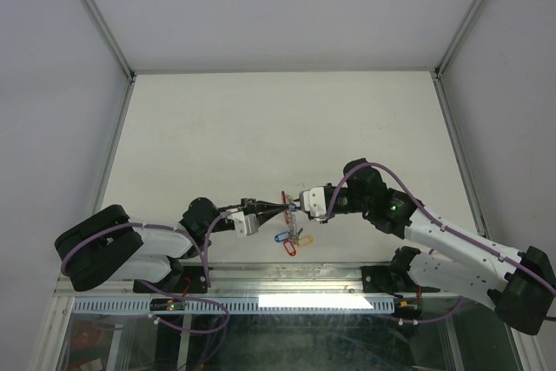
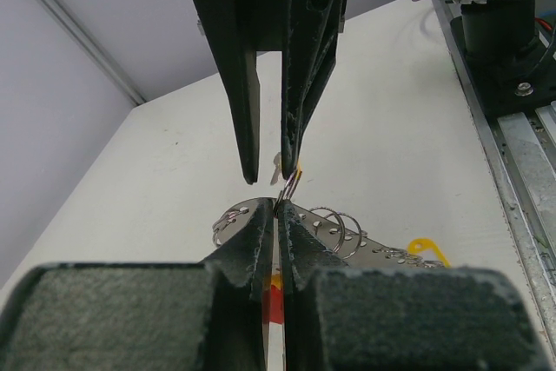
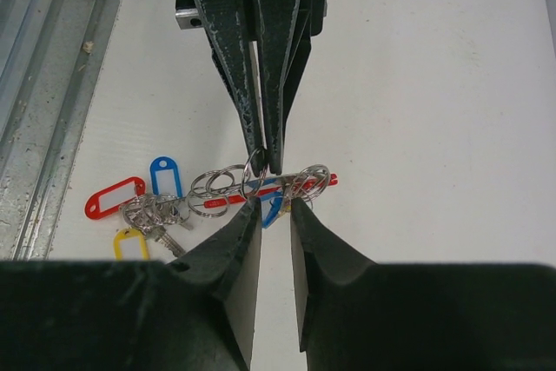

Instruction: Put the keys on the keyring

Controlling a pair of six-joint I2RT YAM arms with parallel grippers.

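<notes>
Two grippers tip to tip over the white table (image 1: 287,119), close to its near edge.

Left gripper (image 1: 280,208): reaches in from the left. Jaws pressed shut, no gap at the tips. Seems to pinch the keyring (image 1: 282,198) there (hard to tell apart from the small rings that crowd the same spot).

Right gripper (image 1: 296,206): reaches in from the right, pointing straight at the left gripper. Jaws a little apart, with a thin gap between the two fingers. Holds nothing that can be seen.

Keyring: between the two grippers, right at their tips. Shows its red part as a thin red line. Carries some silver split rings (image 3: 213,184) looped around it, a few on each side of the left gripper's tips. Cannot tell if it touches the table.

In the left wrist view: one small ring right at the shut tips, touching one finger of the right gripper.

Loose keys (image 3: 155,215): in a small heap on the table, just on the near side of the grippers. Lie flat and touch each other. With them, three plastic tags side by side: a red tag (image 3: 113,198), a blue tag (image 3: 163,175) and a yellow tag (image 3: 130,243).

Along the near edge of the table: a grey metal rail (image 1: 295,277), just past the heap.
</notes>
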